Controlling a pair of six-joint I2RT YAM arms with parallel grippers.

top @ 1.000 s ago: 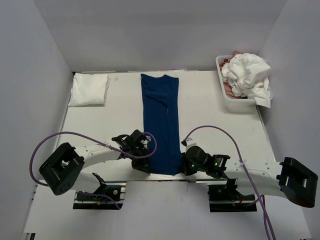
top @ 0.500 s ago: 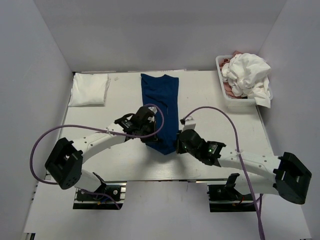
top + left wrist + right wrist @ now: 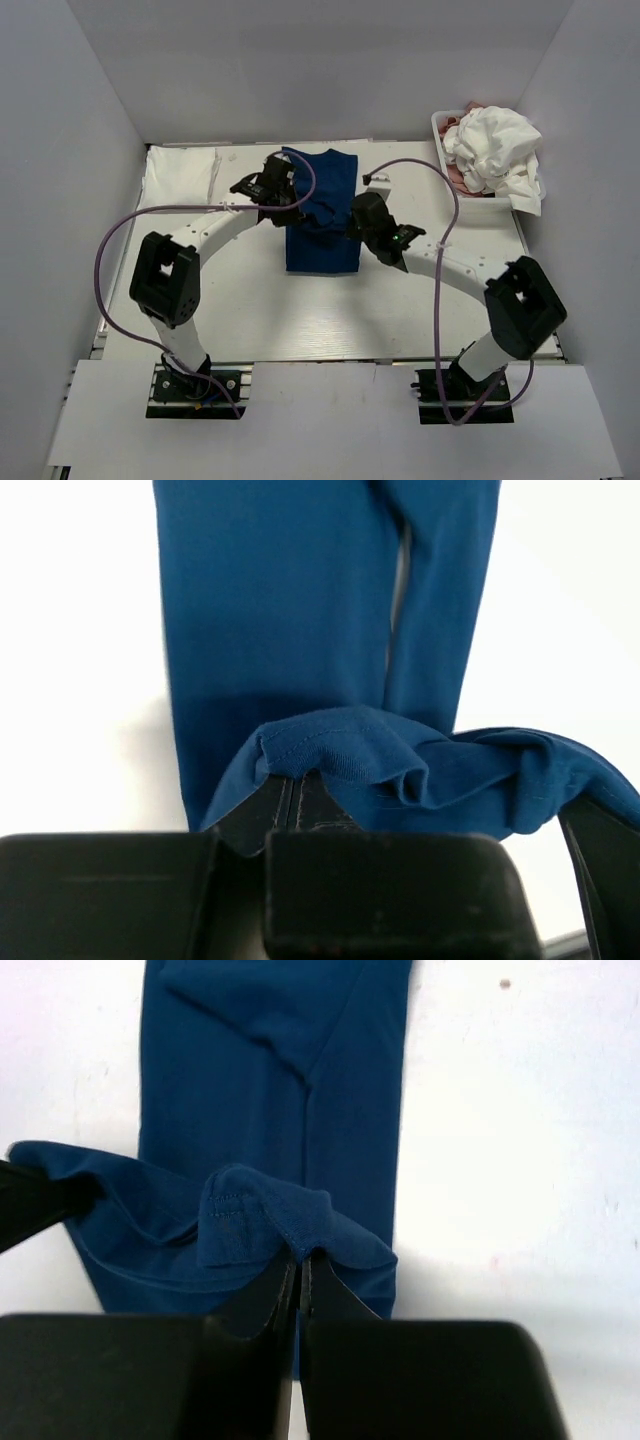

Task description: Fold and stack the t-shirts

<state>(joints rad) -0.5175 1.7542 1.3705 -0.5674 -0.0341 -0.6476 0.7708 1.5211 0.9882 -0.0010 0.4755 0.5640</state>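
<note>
A navy blue t-shirt [image 3: 322, 250], folded into a long strip, lies in the middle of the table with its near end lifted and doubled back over the rest. My left gripper [image 3: 290, 207] is shut on the hem's left corner [image 3: 330, 745]. My right gripper [image 3: 347, 218] is shut on the hem's right corner [image 3: 250, 1215]. Both hold the hem a little above the lower layer [image 3: 270, 610], and the cloth sags between them. In each wrist view the fingers [image 3: 270, 1295] are pressed together with blue fabric pinched at the tips.
A folded white t-shirt [image 3: 180, 175] lies at the back left. A white basket [image 3: 447, 185] at the back right holds a crumpled white t-shirt [image 3: 495, 150] and a pink one [image 3: 455, 125]. Purple cables arch over both arms. Grey walls enclose the table.
Both grippers have carried the shirt's near hem from the table's near edge towards the far end, so the strip now lies doubled and about half as long.
</note>
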